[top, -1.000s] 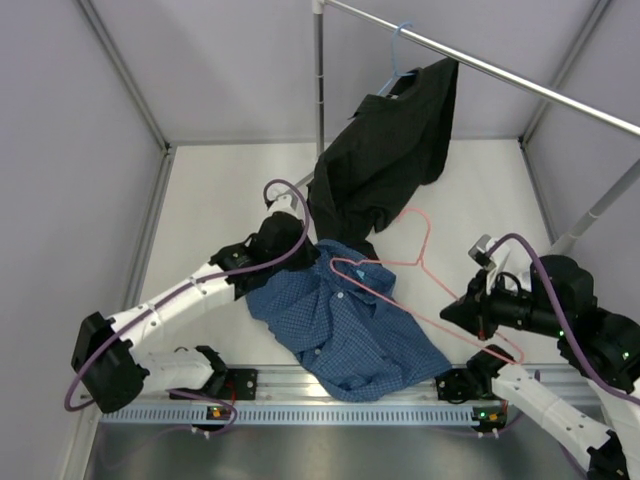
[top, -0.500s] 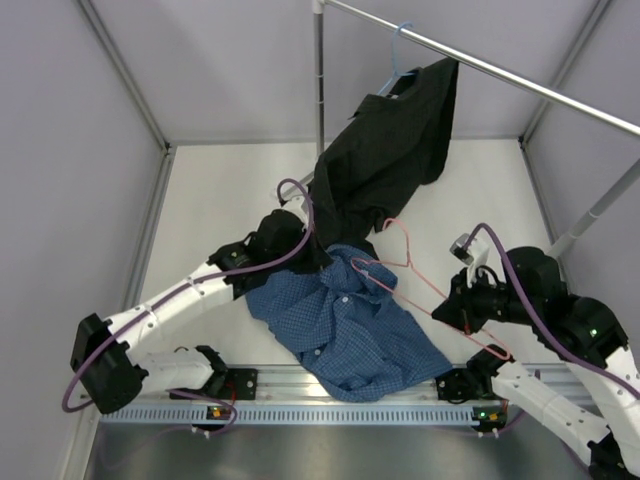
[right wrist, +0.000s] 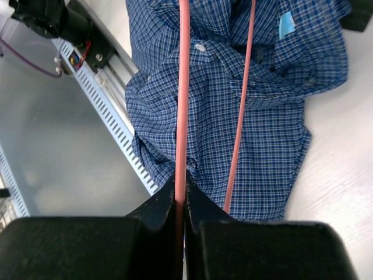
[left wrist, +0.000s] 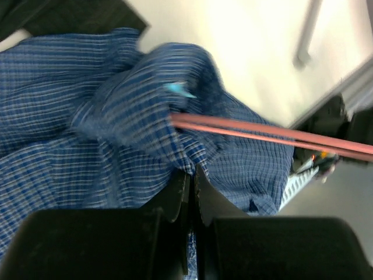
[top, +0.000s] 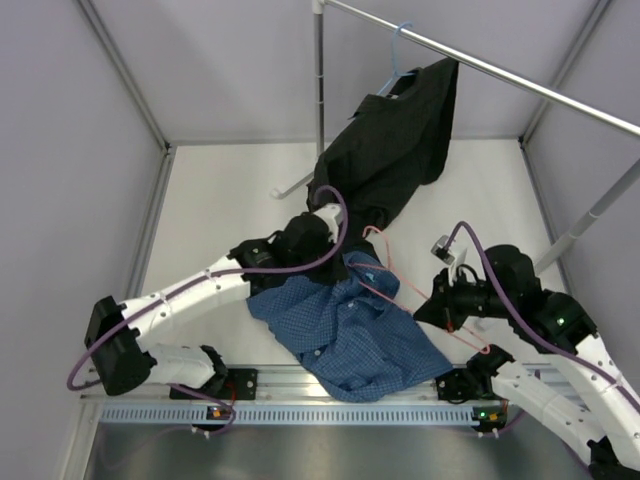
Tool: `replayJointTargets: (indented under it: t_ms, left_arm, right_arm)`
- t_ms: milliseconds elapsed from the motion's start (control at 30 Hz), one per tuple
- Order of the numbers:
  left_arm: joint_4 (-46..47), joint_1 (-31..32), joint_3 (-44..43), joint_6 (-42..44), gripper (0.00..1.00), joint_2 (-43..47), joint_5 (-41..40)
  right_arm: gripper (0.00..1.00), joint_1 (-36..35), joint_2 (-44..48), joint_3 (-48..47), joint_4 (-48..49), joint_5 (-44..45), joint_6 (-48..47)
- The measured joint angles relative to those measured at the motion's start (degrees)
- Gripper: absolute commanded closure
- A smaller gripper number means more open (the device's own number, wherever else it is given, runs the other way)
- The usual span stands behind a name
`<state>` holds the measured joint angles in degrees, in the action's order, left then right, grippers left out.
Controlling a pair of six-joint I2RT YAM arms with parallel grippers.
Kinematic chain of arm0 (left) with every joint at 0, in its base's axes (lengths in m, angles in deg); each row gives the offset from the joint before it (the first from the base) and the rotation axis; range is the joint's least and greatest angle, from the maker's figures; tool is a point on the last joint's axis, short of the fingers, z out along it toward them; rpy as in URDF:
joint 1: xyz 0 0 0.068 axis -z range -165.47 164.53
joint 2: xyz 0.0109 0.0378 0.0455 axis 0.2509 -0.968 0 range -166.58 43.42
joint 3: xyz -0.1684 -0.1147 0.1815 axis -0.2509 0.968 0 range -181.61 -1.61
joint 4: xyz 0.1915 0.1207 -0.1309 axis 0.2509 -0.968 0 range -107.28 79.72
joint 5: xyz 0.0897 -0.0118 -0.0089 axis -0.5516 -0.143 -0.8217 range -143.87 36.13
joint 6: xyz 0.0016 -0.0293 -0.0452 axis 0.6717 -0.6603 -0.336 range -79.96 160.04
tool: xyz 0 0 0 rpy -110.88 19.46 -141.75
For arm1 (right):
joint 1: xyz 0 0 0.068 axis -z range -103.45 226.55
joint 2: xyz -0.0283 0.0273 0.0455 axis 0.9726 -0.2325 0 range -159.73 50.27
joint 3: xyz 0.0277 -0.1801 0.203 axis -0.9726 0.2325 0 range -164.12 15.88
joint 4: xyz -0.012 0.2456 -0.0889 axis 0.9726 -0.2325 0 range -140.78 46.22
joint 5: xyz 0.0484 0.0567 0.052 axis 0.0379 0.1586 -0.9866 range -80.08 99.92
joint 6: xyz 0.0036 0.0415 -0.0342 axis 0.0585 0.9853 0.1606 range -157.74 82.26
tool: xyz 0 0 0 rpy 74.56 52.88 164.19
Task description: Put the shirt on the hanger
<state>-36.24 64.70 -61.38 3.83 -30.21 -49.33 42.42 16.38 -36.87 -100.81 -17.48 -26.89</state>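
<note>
From above, the blue checked shirt (top: pixel 345 335) lies crumpled on the table (top: pixel 230 200) by the front rail (top: pixel 300 385). The pink hanger (top: pixel 400 294) slants across it, and a black shirt (top: pixel 390 150) hangs just behind.

Left wrist: the left gripper (left wrist: pixel 192 175) pinches shirt cloth.

Right wrist: the right gripper (right wrist: pixel 180 195) clamps the hanger's wire.

Built of white links (top: pixel 190 295) joined by black housings (top: pixel 115 355); trailed by looping purple cables (top: pixel 463 225); tipped with black end effector fingers (right wrist: pixel 154 213); dotted with small green lights (top: pixel 484 412).
</note>
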Motion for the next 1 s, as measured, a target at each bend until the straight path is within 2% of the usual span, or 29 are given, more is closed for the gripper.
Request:
replayJointTargets:
  t_ms: [167, 433, 533, 700, 767, 900, 1000]
  left_arm:
    - [-7.13, 12.24, -10.32, 4.46, 1.00, -1.33, -6.21]
    - [-15.91, 18.75, -17.51, 10.45, 1.00, 3.10, -10.88]
    - [-20.17, 20.68, -22.08, 11.91, 1.00, 3.17, -13.00]
    - [-23.89, 21.22, -32.59, 12.33, 1.00, 3.06, -21.94]
    - [-24.13, 21.22, -36.52, 12.68, 1.00, 2.99, -25.94]
    - [-24.17, 21.24, -43.36, 15.02, 1.00, 1.84, -31.39]
    - [-24.28, 21.24, -43.74, 16.00, 1.00, 0.61, -33.16]
  right_arm:
    - [1.00, 0.00, 0.92, 5.29, 6.29, -6.67, 0.83]
    - [1.00, -0.11, 2.49, 8.98, 18.60, -13.49, 3.61]
    - [1.00, -0.20, 6.80, 11.50, 24.59, -10.29, 6.78]
    - [1.00, -0.26, 22.93, 15.28, 34.49, 2.56, 12.04]
    - [1.00, -0.26, 26.73, 15.63, 37.48, 5.38, 13.22]
    - [1.00, -0.26, 24.85, 14.08, 39.36, 4.87, 13.11]
    - [1.00, -0.26, 21.07, 12.59, 36.52, 2.51, 11.50]
